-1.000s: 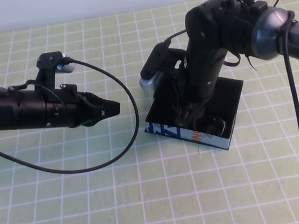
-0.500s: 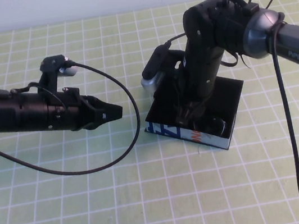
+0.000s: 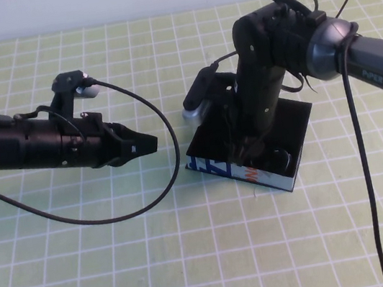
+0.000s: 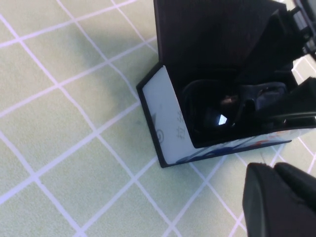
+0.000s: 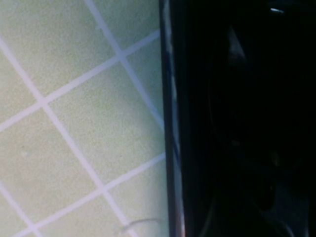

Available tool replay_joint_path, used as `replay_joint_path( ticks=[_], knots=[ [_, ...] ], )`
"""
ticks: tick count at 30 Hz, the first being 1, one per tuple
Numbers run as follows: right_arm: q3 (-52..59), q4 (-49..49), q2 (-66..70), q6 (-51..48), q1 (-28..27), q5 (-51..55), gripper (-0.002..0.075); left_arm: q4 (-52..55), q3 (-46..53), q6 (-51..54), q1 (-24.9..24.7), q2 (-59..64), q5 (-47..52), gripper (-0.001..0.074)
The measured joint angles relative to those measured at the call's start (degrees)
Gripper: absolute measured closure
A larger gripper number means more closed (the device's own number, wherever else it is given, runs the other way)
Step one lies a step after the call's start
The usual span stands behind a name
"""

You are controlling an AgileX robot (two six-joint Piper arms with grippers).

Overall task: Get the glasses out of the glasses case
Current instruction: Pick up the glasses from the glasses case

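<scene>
**Right end effector lowered into open glasses case; left end effector idle**

Worktop (image 3: 124, 270) is covered with a green mat ruled in white squares. In the high view the left arm lies low and level, entering from nine o'clock. Its left end effector (image 3: 146, 143) hangs above the mat just left of centre with the two fingers pressed together, holding nothing, tips aimed toward three o'clock at the case. A black cable (image 3: 168, 154) loops from this arm down across the mat.

The glasses case (image 3: 217, 167) sits just right of centre, about three o'clock from the left fingertips and apart from them. Its lid stands open and its white printed side panel faces six o'clock. In the left wrist view the glasses (image 4: 217, 111) lie inside the case, dark frame and one glinting lens visible against the black interior.

The right arm enters from three o'clock, bends at its elbow and points steeply down. The right end effector (image 3: 245, 151) reaches into the case interior. Fingers of this end effector are part open, though black fingers merge with black case and glasses. The right wrist view shows only the mat, the case edge and dark interior.
</scene>
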Motion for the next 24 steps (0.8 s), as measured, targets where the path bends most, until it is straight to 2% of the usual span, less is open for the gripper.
replay_joint_path(
  ticks=[5, 13, 24],
  knots=[
    [0.0, 0.0, 0.1, 0.0, 0.0, 0.0, 0.048, 0.0, 0.0, 0.0, 0.0, 0.0, 0.1, 0.0739],
    [-0.1, 0.7, 0.1, 0.0, 0.0, 0.7, 0.0666, 0.0, 0.0, 0.0, 0.0, 0.0, 0.1, 0.0739],
    [-5.3, 0.5, -0.1, 1.8, 0.0, 4.7, 0.0668, 0.0, 0.0, 0.0, 0.0, 0.0, 1.7, 0.0739]
  ],
)
